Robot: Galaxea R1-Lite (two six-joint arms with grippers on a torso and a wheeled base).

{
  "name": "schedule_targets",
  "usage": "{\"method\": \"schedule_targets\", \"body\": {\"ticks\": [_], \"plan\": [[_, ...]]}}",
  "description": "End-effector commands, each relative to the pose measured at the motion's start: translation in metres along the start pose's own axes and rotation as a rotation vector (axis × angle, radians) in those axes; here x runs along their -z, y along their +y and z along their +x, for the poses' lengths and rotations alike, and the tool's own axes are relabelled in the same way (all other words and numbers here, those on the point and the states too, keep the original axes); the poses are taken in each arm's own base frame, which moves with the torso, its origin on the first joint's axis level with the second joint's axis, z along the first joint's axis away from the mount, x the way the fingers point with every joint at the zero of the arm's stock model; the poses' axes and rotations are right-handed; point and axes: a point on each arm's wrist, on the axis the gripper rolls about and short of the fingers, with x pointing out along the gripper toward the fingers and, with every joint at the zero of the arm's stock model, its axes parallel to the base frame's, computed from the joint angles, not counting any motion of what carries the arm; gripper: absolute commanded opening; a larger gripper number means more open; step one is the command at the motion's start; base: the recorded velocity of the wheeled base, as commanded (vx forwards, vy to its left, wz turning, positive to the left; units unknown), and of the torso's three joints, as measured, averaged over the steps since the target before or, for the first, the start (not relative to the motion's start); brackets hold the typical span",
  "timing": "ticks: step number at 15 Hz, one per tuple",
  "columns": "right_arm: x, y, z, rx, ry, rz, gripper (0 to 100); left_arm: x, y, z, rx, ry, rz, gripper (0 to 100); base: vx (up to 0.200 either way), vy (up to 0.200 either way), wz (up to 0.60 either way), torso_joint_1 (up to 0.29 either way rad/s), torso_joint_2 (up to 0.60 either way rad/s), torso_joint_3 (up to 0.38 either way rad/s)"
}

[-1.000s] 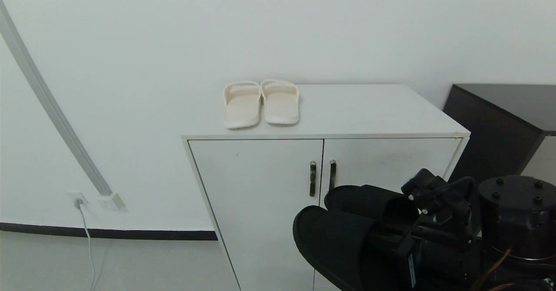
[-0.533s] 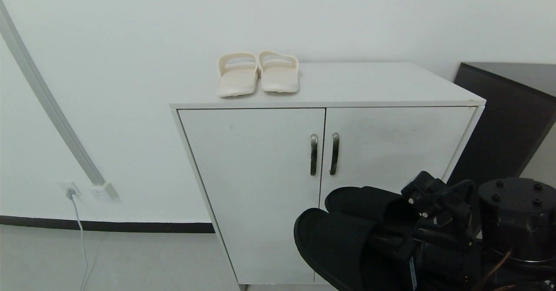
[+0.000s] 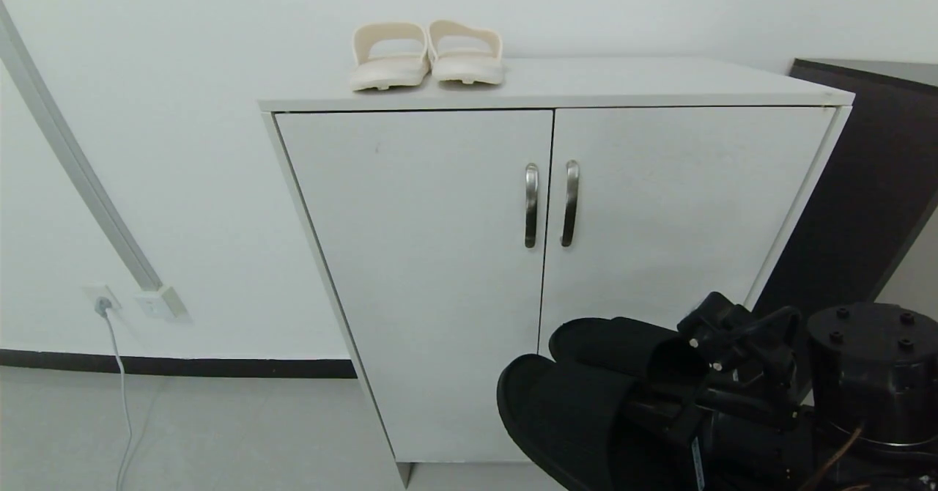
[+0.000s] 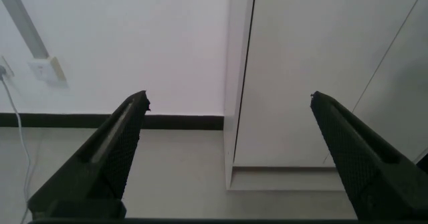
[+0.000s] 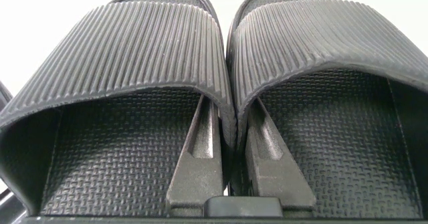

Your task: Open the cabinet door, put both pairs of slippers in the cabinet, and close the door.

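The right gripper (image 5: 231, 105) is clamping down on the pair of black slippers (image 5: 154, 50). One finger is sitting inside each slipper, and the two are squeezing the adjoining side walls together, nearly closed with only those walls between them. The ribbed straps are arching over the fingers (image 5: 198, 154) in the right wrist view. In the head view the black pair is hanging off the right arm, one slipper beside the other, low down in front of the bottom of the cabinet's right-hand door (image 3: 681, 205).

The left gripper (image 4: 229, 98) is hanging wide open with nothing between its fingers, looking past them at the cabinet's lower left corner and the floor (image 4: 174, 164).

Out to the white cabinet (image 3: 659, 80) now: both doors are sitting shut, the left-hand door (image 3: 418, 256) meeting the right one at the middle seam. Two upright metal handles, the left handle (image 3: 531, 205) and the right handle (image 3: 569, 203), are standing just beside each other on either side of that seam.

Up on the cabinet top, toward its left and close to the front edge, the pair of cream slippers (image 3: 427, 55) is lying side by side, touching, straps toward the wall.

On the wall to the left, a grey conduit (image 3: 66, 154) is running down at a slant to a small box, with a wall socket (image 3: 99, 304) beside it and a cable (image 3: 121, 396) trailing to the floor. A dark piece of furniture (image 3: 879, 183) is standing against the cabinet's right side.
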Motion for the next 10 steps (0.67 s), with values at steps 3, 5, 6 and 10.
{"method": "schedule_targets", "body": {"ticks": [3,5,6,10], "plan": [[0.0004,0.0,-0.0008,0.001,-0.001,0.0,0,-0.0001,0.0,0.0001,0.001,0.0,0.015,100,0.0,0.0,0.0,0.001,0.08,0.077],[0.0018,-0.0001,-0.001,0.001,0.004,-0.002,0,-0.0001,-0.0001,0.0001,0.002,0.0,0.019,100,0.0,0.0,0.0,0.0,0.0,0.0],[0.002,-0.0001,-0.0014,0.0,0.004,-0.002,0,-0.0001,-0.0001,0.0001,0.002,0.0,0.018,100,0.0,0.0,0.0,0.0,0.0,0.0],[0.0011,0.0001,-0.0062,-0.001,-0.008,-0.01,0,-0.0001,-0.0001,0.0001,0.002,0.0,0.018,100,0.0,0.0,0.0,0.002,0.1,0.076]]}}
